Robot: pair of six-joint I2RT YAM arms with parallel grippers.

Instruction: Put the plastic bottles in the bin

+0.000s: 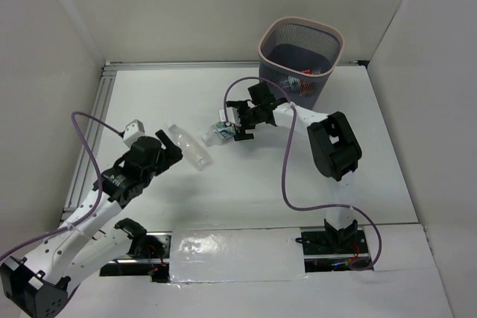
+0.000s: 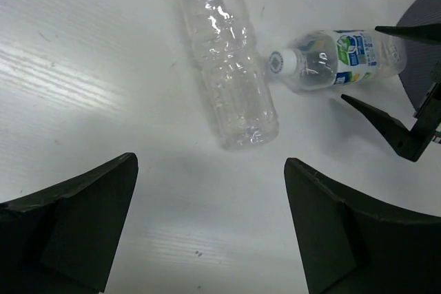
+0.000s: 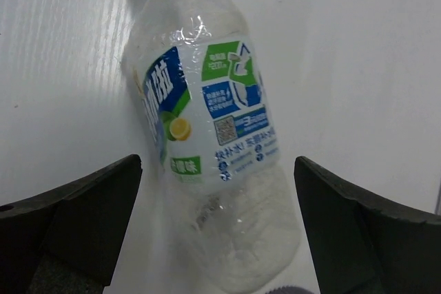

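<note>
white table (image 1: 246, 199) | unlabelled bottle (image 1: 190, 148), labelled bottle (image 1: 216, 134) lying | bin (image 1: 324, 87) far edge

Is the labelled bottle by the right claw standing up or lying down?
Lying down: the labelled bottle rests on its side on the table, cap pointing at the unlabelled bottle.

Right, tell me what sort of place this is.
Probably a robot test cell: white panels wall in the table, left arm and right arm are bolted at its near edge, and a mesh bin holds bottles.
</note>
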